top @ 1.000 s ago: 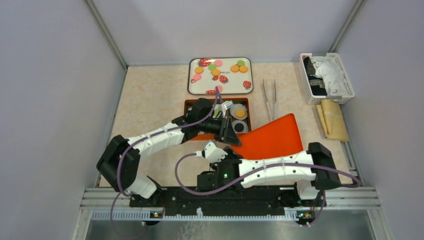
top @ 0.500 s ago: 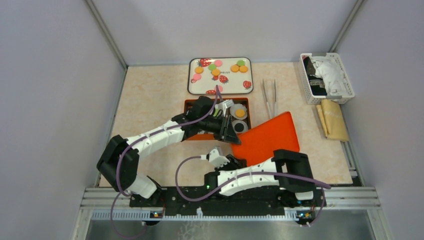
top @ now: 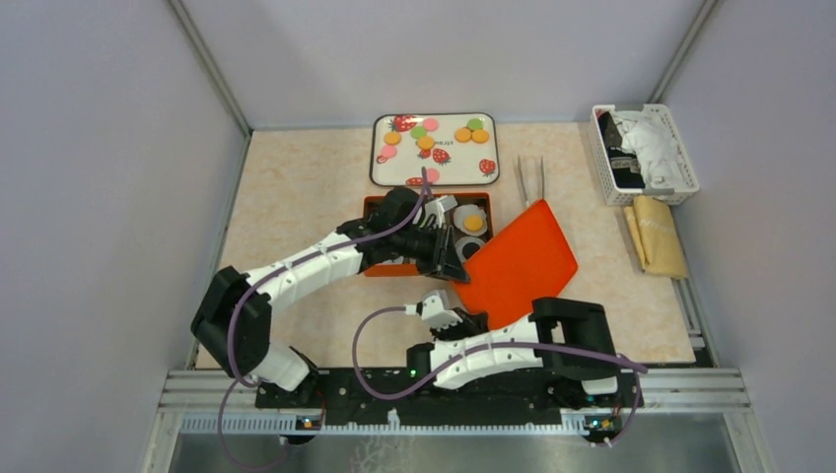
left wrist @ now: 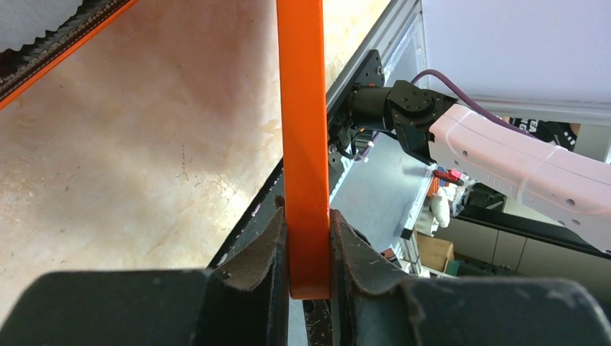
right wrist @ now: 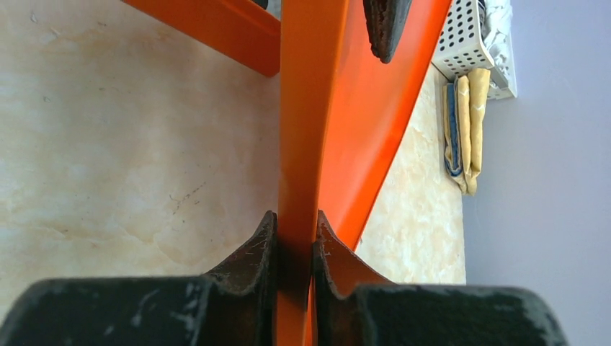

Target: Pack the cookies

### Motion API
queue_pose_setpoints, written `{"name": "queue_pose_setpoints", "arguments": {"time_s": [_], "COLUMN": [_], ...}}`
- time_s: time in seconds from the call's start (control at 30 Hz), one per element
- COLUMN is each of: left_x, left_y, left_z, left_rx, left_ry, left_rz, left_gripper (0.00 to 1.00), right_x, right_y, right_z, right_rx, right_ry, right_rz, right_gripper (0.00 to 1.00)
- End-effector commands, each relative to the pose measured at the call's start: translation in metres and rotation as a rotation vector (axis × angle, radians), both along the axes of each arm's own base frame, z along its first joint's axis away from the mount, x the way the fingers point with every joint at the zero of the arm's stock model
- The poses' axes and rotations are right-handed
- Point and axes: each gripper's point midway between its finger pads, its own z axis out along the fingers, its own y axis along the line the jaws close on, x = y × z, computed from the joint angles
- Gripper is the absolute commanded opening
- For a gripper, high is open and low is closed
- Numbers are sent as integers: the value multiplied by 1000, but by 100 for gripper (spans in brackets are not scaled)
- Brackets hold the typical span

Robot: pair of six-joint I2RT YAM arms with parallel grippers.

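Observation:
Several small round cookies [top: 426, 141] in orange, pink and green lie on the strawberry-print tray [top: 389, 177] at the back. An open orange box [top: 380, 267] in front of it holds white paper cups, one with an orange cookie [top: 474, 223]. An orange lid [top: 518, 261] is held tilted beside the box by both grippers. My left gripper [top: 456, 268] is shut on the lid's near-left edge [left wrist: 302, 108]. My right gripper [top: 461, 317] is shut on its near corner [right wrist: 360, 86]. The left fingers [left wrist: 270, 245] and right fingers [right wrist: 263, 245] press the rim from both sides.
Metal tweezers [top: 530, 187] lie right of the tray. A white basket [top: 646, 153] with cloths stands at the back right, with a folded yellow cloth [top: 659, 235] in front of it. The right arm [left wrist: 519, 166] shows in the left wrist view.
The lid has swung left and up toward the box, its far end coming away from the yellow cloth. The right arm's elbow has folded back toward the base. The left gripper keeps its hold, and the right one has just closed on the lid.

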Motion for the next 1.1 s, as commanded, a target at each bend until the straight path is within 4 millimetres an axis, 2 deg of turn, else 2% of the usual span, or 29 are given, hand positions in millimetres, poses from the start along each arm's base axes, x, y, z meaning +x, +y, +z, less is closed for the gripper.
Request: {"name": "queue_pose_setpoints", "arguments": {"time_s": [0.0, 0.1, 0.2, 0.3, 0.4, 0.63, 0.67, 0.73, 0.83, 0.9, 0.97, 1.07], "left_x": [1, 12, 19, 24, 28, 34, 37, 35, 42, 47, 50, 54], "left_y": [-11, -7, 4, 26, 49, 112, 121, 133, 148, 153, 154, 154], "left_z": [107, 160, 221, 272, 300, 333, 335, 336, 324, 313, 303, 287], "left_rx": [-239, -282, -334, -367, -363, -264, -248, -238, -190, -153, -135, -113], "left_ry": [-231, -358, -516, -642, -725, -929, -951, -980, -985, -982, -985, -977], "left_rz": [-122, -94, -24, 67, 157, 431, 480, 532, 618, 651, 657, 661], "left_gripper": [2, 25, 41, 48, 51, 54, 50, 36, 11, 0, 0, 0], "right_x": [-10, -8, -6, -5, -3, 2, 4, 7, 13, 16, 19, 22], "right_y": [6, 13, 23, 34, 44, 60, 59, 59, 57, 55, 52, 52], "right_z": [1, 22, 44, 65, 85, 150, 164, 192, 240, 269, 296, 317], "right_rx": [103, 156, 209, 249, 281, 374, 398, 446, 502, 545, 585, 596], "right_ry": [68, 67, 65, 63, 54, 15, 4, -22, -64, -97, -136, -166], "right_rz": [-24, 7, 36, 66, 95, 170, 180, 200, 229, 240, 241, 257], "right_gripper": [0, 0, 0, 0, 0, 0, 0, 0, 0, 0, 0, 0]}}
